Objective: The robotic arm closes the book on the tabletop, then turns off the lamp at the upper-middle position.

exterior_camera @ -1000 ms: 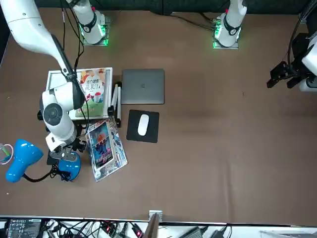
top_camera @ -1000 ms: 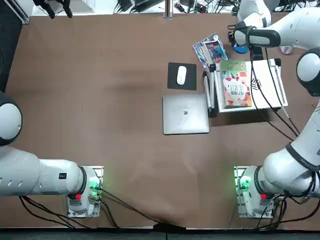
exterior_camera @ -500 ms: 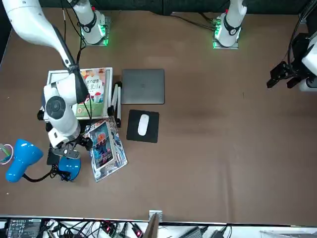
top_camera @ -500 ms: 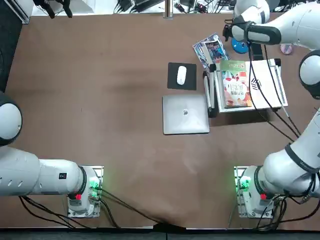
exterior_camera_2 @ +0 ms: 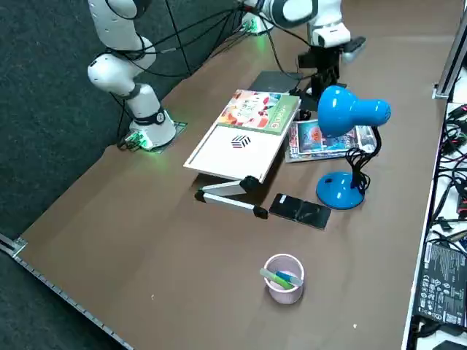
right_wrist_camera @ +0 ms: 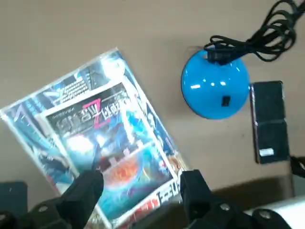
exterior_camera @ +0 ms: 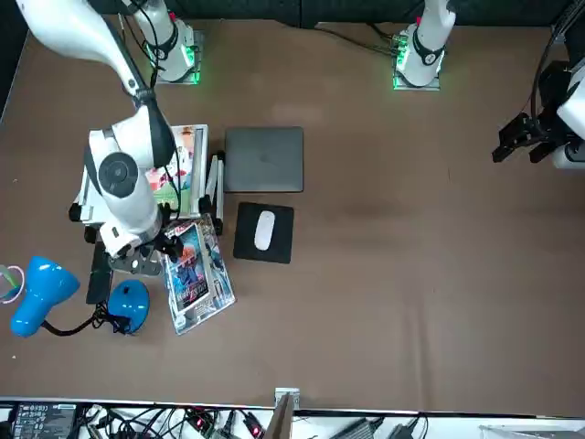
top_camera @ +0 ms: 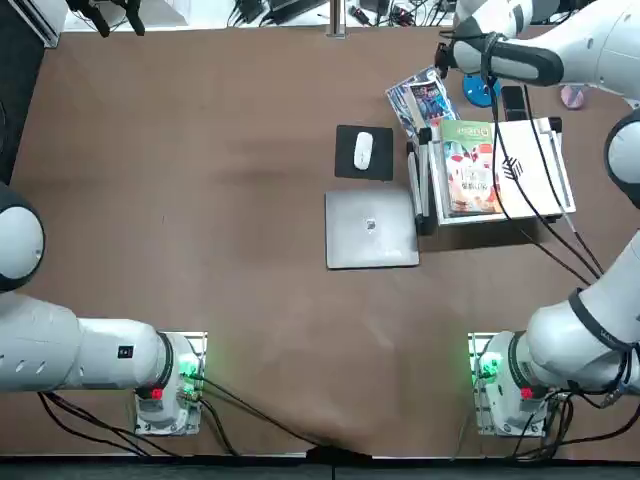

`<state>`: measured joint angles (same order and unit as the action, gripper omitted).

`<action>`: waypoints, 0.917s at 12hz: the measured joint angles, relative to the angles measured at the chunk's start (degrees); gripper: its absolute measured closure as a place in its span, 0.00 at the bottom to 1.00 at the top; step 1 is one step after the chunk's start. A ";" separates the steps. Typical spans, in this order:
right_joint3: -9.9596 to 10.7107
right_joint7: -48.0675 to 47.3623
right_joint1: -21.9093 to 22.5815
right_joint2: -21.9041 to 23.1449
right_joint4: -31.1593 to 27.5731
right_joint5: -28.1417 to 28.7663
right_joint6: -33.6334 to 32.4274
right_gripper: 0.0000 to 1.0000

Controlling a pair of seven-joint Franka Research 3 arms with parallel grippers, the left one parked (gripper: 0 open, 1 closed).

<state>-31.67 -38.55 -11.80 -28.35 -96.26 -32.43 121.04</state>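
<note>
The book (exterior_camera_2: 252,109) lies closed near the lamp (exterior_camera_2: 350,111), and your right claw (right_wrist_camera: 142,176) is rising away from the lamp's base, spread and empty.

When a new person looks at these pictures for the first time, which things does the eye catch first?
Probably the bright blue lamp, standing on the tabletop beyond the black phone in the right side view. Next comes the big white robotic arm, whose right gripper hovers over the glossy blue leaflets. The closed book, with its green and red-and-white cover, also stands out on the white stand board.
</note>
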 joint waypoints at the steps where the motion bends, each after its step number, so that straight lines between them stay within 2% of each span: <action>1: -0.98 0.00 -0.03 1.23 0.12 0.82 -2.44 0.00; 4: -3.17 0.13 -0.03 6.49 0.45 5.51 -9.24 0.00; 8: -3.38 5.68 -0.76 13.40 0.46 12.81 -15.65 0.00; 11: -3.35 9.82 -3.02 16.32 0.44 17.15 -19.19 0.00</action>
<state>-35.02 -28.73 -14.82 -12.03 -95.82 -15.28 101.85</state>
